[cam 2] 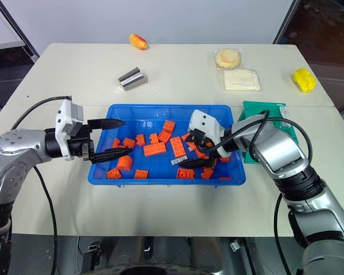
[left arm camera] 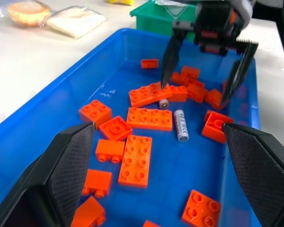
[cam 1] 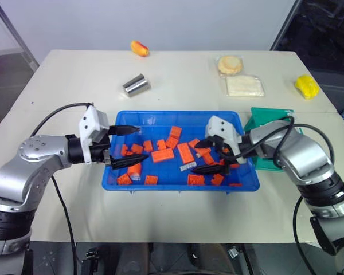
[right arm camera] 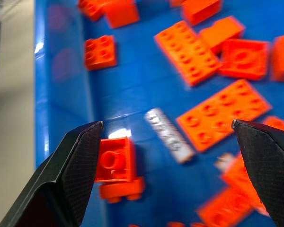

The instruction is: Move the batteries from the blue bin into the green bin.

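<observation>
Both grippers reach into the blue bin [cam 1: 160, 117] from opposite ends, each with its 2 black fingers spread wide and nothing held. The left gripper [cam 1: 126, 146] points level across the bin's left end, over orange blocks [cam 1: 162, 154] scattered on the floor. The right gripper [cam 1: 209, 156] angles down over the bin's right half, its fingers straddling a cluster of blocks.

A battery [left arm camera: 181, 125], slim and silvery with printed lettering, lies flat on the blue floor among the blocks, just beside a long 2-by-4 block and between the two grippers. In the right wrist view the same battery [right arm camera: 169, 135] lies between the spread fingers [right arm camera: 80, 161]. A second small cylinder [left arm camera: 164, 102] shows end-on next to it, touching a block.

The green bin [cam 1: 264, 117] stands on the table [cam 1: 178, 74] just beside the blue bin's right end, partly behind the right arm. Beyond lie a metal cylinder [cam 1: 136, 85], 2 wrapped foods [cam 1: 241, 77] and 2 yellow toys [cam 1: 305, 86].
</observation>
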Robot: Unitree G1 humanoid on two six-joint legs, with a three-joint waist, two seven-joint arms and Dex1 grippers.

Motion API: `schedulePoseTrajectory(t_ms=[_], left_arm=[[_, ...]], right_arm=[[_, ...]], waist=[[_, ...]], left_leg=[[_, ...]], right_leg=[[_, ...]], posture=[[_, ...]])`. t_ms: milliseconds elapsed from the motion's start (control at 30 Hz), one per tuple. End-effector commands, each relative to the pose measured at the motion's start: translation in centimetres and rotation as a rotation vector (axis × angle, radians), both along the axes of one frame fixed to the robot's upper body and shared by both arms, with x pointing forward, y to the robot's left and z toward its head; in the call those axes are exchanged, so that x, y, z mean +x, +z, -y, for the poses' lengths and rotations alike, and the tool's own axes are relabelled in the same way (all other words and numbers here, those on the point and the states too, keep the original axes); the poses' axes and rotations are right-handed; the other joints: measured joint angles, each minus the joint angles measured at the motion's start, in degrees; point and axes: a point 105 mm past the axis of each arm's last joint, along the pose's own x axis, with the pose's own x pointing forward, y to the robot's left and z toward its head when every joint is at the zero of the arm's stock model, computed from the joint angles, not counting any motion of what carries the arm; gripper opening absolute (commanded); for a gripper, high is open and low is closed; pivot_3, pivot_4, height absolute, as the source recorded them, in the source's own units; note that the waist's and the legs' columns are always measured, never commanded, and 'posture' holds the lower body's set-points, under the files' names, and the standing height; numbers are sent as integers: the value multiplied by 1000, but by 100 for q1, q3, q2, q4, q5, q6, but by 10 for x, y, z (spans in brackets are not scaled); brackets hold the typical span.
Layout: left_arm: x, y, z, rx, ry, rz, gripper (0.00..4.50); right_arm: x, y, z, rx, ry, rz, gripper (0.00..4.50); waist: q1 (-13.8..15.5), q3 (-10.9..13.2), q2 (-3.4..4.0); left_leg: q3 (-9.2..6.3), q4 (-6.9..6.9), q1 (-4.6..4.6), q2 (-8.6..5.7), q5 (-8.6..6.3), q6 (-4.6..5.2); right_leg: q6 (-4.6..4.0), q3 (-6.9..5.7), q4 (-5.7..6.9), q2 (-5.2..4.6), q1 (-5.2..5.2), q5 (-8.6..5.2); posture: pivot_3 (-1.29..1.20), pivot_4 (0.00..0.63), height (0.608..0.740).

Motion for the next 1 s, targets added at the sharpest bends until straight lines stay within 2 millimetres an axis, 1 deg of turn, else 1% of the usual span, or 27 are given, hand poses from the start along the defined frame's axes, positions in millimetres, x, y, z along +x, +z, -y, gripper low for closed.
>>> schedulePoseTrajectory(t_ms=[33, 267, 433, 567, 633, 700, 767, 833, 900, 1000], left_arm=[[-3, 11, -2, 0, 9, 52, 4500], [-2, 10, 0, -13, 20, 59, 4500], [1, 8, 1, -19, 32, 63, 4500], [2, 9, 2, -28, 37, 68, 4500], [3, 9, 3, -32, 39, 70, 4500], [4, 9, 4, -36, 42, 73, 4500], [4, 9, 4, -40, 44, 74, 4500], [5, 9, 5, -46, 46, 76, 4500], [5, 9, 6, -52, 48, 79, 4500], [5, 10, 7, -57, 49, 82, 4500]], right_arm=[[-8, 0, -12, 20, 67, -14, 4473], [-6, -13, -23, 31, 38, -94, 4473], [-2, -20, -27, 22, 10, -124, 4473], [5, -28, -27, -18, -8, -110, 4473], [10, -32, -24, -66, -11, -69, 3953], [15, -35, -22, -105, -9, -34, 3211], [18, -37, -22, -132, -2, -7, 2020], [20, -39, -21, -171, 15, 32, 930], [19, -41, -22, -195, 38, 56, 21], [19, -41, -24, -199, 57, 75, 27]], waist=[[-1, 0, 0], [2, 0, 0], [4, 0, 0], [3, 0, 0], [1, -1, -1], [0, -1, -1], [-1, -1, -1], [8, -1, -1], [4, -4, -5], [3, -4, -6]], left_leg=[[0, 0, 0, 0, 0, 0], [-1, 0, 0, 0, 0, 0], [-1, 0, 0, 0, 0, 0], [-1, -1, 0, 0, 0, 0], [-1, 0, 1, 0, 0, 0], [-1, 0, 3, 0, 0, 0], [0, 0, 5, 0, 0, 0], [0, -1, 5, -1, 0, 0], [1, 0, 4, -1, 0, 0], [0, -1, 9, 0, 0, 0]], right_leg=[[0, 0, 0, 0, 0, 0], [0, 0, 0, 1, 0, 0], [0, 0, 0, 1, 0, 0], [0, -1, 0, 1, 0, 0], [0, 0, 0, 1, 0, 0], [0, -1, 0, 1, 2, 0], [0, 0, 0, 1, 3, 0], [0, -1, 0, 0, 3, 0], [0, 0, 0, 0, 3, 0], [0, -1, 0, 0, 7, 0]], posture=[[0, 150, 740], [0, 150, 740], [0, 150, 740], [0, 150, 740], [0, 150, 740], [0, 150, 740], [0, 150, 740], [0, 150, 740], [0, 150, 740], [0, 150, 740]])
